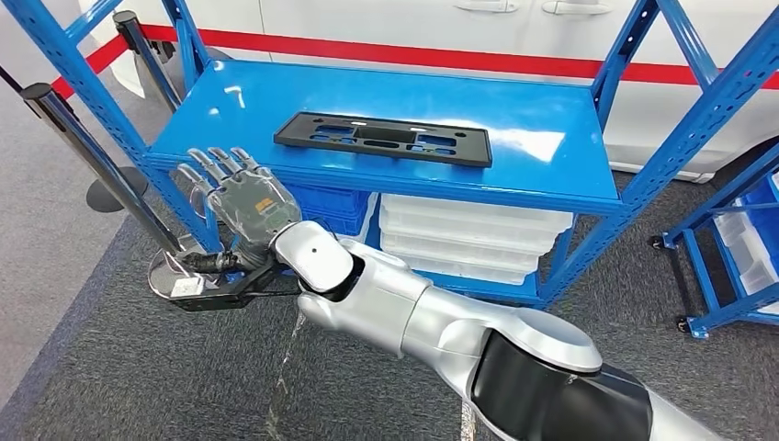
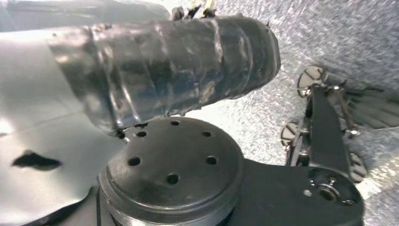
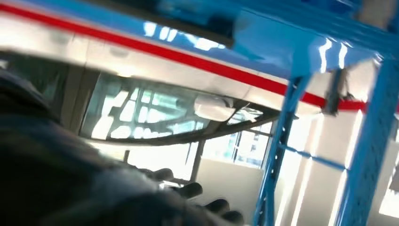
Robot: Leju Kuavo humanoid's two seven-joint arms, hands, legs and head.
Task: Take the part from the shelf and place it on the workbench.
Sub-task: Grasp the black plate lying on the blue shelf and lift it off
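Silver right arm (image 1: 441, 312) reaches forward, its right hand (image 1: 241, 197) empty, fingers (image 1: 213, 163) spread, just before the blue metal shelf (image 1: 551, 147), where the flat black plastic part (image 1: 382, 138) lies.

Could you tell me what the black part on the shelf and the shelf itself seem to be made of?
Black part: probably moulded plastic, matte black, flat with cut-out openings.
Shelf: seemingly painted metal, glossy blue; the deck throws bright reflections and the uprights are perforated.
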